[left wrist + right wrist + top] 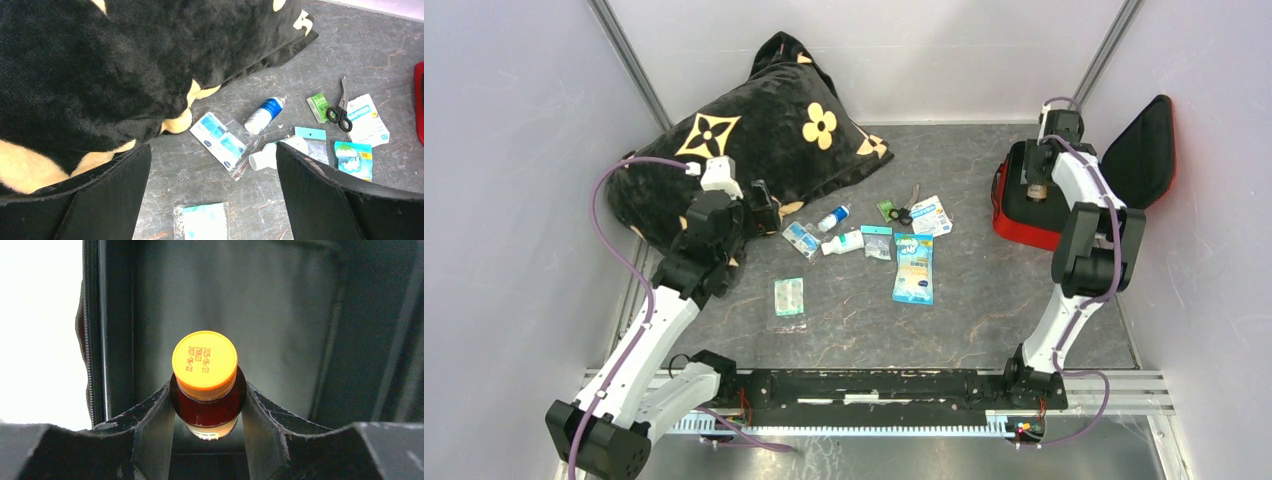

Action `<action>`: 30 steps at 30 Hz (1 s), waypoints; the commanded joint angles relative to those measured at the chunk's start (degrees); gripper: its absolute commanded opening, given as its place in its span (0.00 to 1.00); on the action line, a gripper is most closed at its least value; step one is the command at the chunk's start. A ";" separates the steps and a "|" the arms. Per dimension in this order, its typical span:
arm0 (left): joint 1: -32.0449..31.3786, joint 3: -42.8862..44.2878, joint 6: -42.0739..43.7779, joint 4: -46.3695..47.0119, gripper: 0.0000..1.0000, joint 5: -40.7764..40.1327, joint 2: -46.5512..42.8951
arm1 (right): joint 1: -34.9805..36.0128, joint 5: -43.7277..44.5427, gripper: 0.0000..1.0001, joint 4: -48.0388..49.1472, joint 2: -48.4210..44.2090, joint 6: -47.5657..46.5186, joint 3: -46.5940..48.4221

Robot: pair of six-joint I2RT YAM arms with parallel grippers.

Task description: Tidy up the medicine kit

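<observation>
step: set orange-capped bottle (205,357) into medicine kit (1021,218) | right hand (207,392): clamped on the bottle, over the open kit, 2 o'clock on counter (984,300) | left hand (212,150): fully spread, empty | advised: lower onto lining, then release

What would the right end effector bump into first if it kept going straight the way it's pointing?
Probably the black lining inside the open red case. The right end effector grips a brown bottle with an orange cap, so the bottle's base would touch first. How far off is hard to tell.
</observation>
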 commanded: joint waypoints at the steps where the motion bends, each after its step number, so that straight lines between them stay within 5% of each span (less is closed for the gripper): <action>1: -0.18 1.19 2.22 1.81 1.00 -0.13 0.59 | 0.08 -7.70 0.41 -8.49 4.89 -2.62 4.82; 9: -0.02 1.26 2.21 1.65 1.00 -0.35 1.16 | -0.51 -10.31 0.48 -10.43 10.33 -2.41 5.86; 16: 0.18 1.20 2.24 1.50 1.00 -0.49 1.22 | -0.94 -8.90 0.70 -7.66 9.81 -0.90 3.71; 20: 0.30 1.22 2.20 1.49 1.00 -0.54 1.09 | -0.98 -7.81 0.74 -6.07 7.63 -0.78 2.83; 26: 0.39 1.22 2.26 1.49 1.00 -0.55 1.12 | -1.10 0.23 0.74 -0.49 -4.26 2.42 -1.24; 30: 0.54 1.25 2.02 1.66 1.00 -0.09 1.42 | -1.02 -2.37 0.74 7.30 -16.79 6.46 -6.65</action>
